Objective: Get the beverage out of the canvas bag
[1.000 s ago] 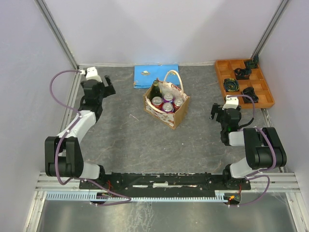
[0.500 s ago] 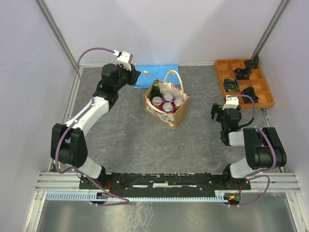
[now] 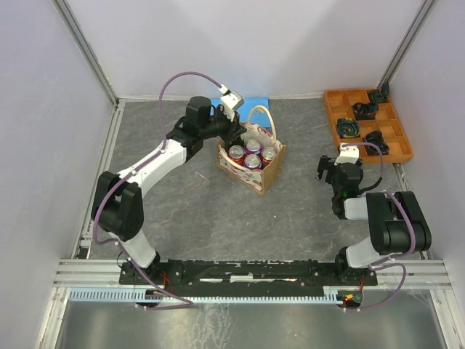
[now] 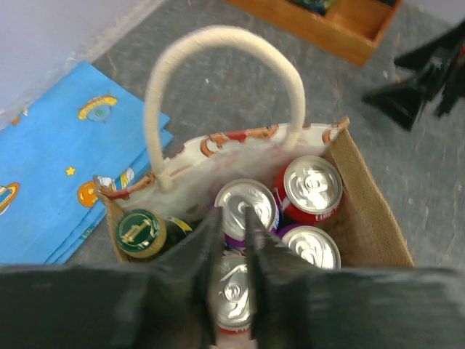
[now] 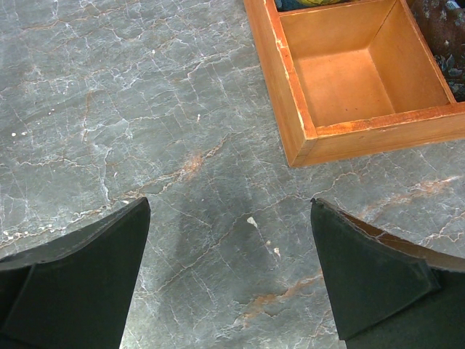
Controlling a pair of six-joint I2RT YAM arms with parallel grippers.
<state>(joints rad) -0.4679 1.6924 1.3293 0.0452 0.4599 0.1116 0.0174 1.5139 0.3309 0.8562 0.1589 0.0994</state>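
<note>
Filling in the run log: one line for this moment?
phase: reaching | left gripper: nearly closed, above cans in canvas bag | right gripper: open, idle

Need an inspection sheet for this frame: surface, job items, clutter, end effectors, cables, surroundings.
Surface: grey marbled tabletop, no spills seen.
Job's things: canvas bag upright at centre, open; holds four cans and a green-capped bottle; nothing taken out yet.
Clutter: folded blue cloth behind the bag; orange tray at far right with dark items in some compartments.
End effectors: left end effector above the bag's cans, fingers nearly together, holding nothing; right end effector open, over bare table near the tray.
Cables: purple cable loops over the left arm; another at the right arm's base.
Surroundings: plain white enclosure walls.
</note>
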